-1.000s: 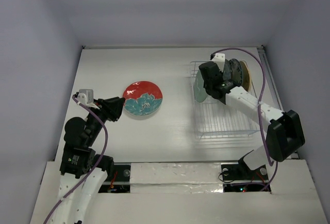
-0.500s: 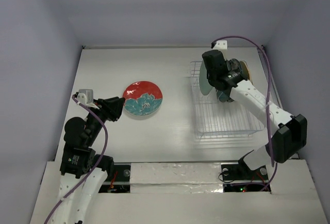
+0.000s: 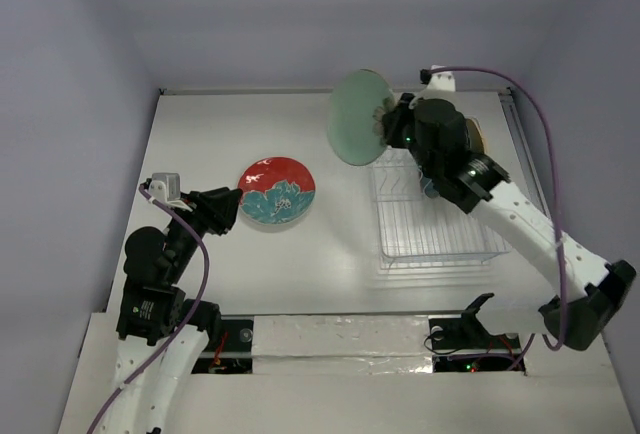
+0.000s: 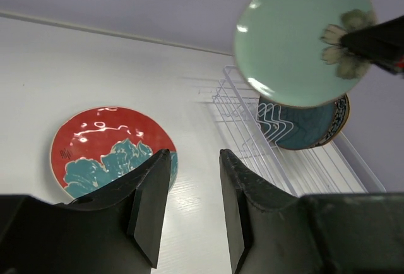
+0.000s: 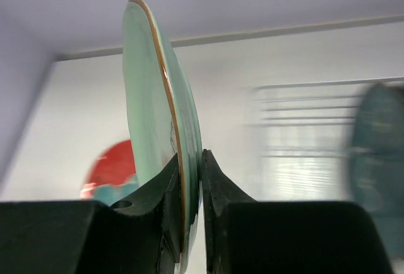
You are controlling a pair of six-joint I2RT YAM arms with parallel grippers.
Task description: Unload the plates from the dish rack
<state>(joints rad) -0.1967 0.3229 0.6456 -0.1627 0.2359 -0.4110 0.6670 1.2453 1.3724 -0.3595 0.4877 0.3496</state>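
Surface: white table (image 3: 330, 244), grey walls around
Left gripper (image 4: 194, 160): lower left, jaws parted, holding nothing
Red plate (image 3: 277, 190): flat, left of centre
Mint plate (image 3: 355, 117): airborne, upper centre, on edge
Right gripper (image 5: 189, 168): clamped on its rim only
Risk: thin pinch may let it pivot or slip
Dish rack (image 3: 440, 239): right, other plates (image 4: 303, 129) upright inside

Twin arms (image 3: 152, 299) in white and black
White links, black joints, purple cables (image 3: 206, 269) trailing; matte black fingers (image 4: 150, 204).
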